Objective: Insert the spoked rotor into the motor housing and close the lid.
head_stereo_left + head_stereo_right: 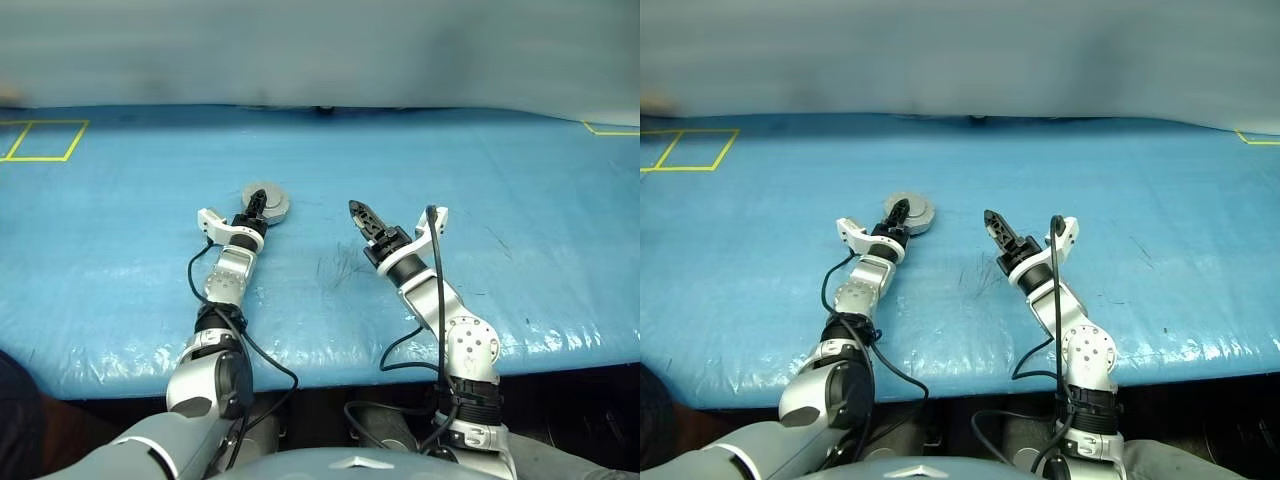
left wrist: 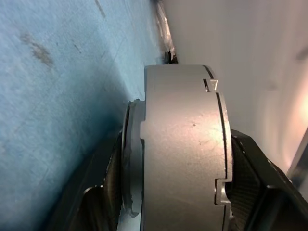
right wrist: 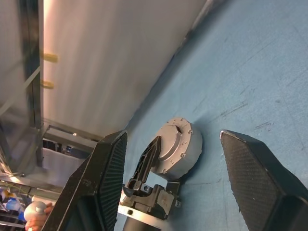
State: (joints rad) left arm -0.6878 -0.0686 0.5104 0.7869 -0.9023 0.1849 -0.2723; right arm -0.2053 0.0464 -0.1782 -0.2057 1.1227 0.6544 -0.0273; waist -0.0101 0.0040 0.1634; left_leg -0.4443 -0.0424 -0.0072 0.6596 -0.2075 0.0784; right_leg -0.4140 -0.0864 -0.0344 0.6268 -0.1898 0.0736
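1. Hard to see inside the motor housing (image 1: 270, 204) from here: the lid (image 3: 174, 139) sits shut on top, plain grey side up, so the windings are hidden, and so is whatever lies inside.
2. In the left wrist view the closed unit is cut off at the lower edge; just a grey flank with a seam and small notches, pressed close to the lens.
3. All around, the blue worktop (image 1: 520, 280) is covered in crinkled sheeting, with dark scuff marks between the two arms and yellow tape lines (image 1: 45, 140) at the far left corner. Nothing stands between the arms and the housing.
4. The left claw (image 1: 258, 203) is right on the housing, at its near edge. One black finger (image 2: 255, 168) lies over the lid, the other underneath: it straddles the closed unit, jaws spread about as wide as the housing is thick.
5. The right claw (image 1: 356, 212) hangs well apart from the housing, to its right, above the worktop. Its jaws stand wide, nothing between them; the housing shows through the gap in its wrist view.
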